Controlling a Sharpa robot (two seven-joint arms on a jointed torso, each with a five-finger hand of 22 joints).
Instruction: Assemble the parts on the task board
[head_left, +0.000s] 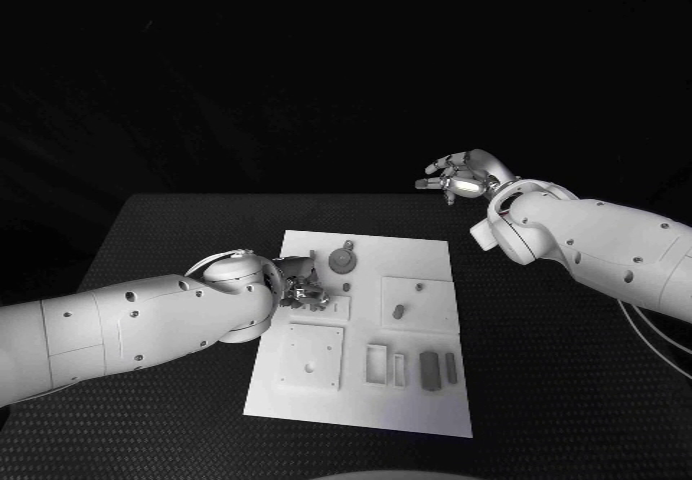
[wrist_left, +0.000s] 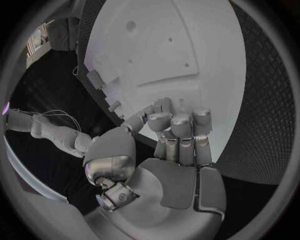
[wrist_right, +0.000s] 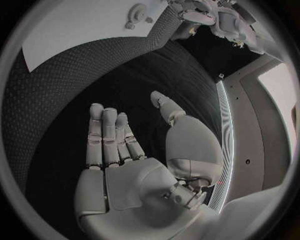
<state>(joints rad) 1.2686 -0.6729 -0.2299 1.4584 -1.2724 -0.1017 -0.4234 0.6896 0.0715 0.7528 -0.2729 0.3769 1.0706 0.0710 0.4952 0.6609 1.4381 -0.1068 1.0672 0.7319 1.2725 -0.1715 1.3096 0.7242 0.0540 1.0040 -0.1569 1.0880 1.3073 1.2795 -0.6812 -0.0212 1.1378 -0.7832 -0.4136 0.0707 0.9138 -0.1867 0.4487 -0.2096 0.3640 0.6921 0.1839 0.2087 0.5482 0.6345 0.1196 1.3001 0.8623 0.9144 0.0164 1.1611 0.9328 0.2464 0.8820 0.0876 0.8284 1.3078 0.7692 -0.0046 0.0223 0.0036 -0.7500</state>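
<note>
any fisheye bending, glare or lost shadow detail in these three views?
Head view: task board bright but readable, black table and backdrop swallow detail. Left wrist view: board edges bow strongly, the left robot hand is evenly lit over it. Right wrist view: the open right robot hand is clear against the black backdrop; a bright strip curves along the rim.

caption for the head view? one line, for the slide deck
Left hand over the task board's left edge among grey parts; right hand open, raised off the board beyond its far right corner.
</note>
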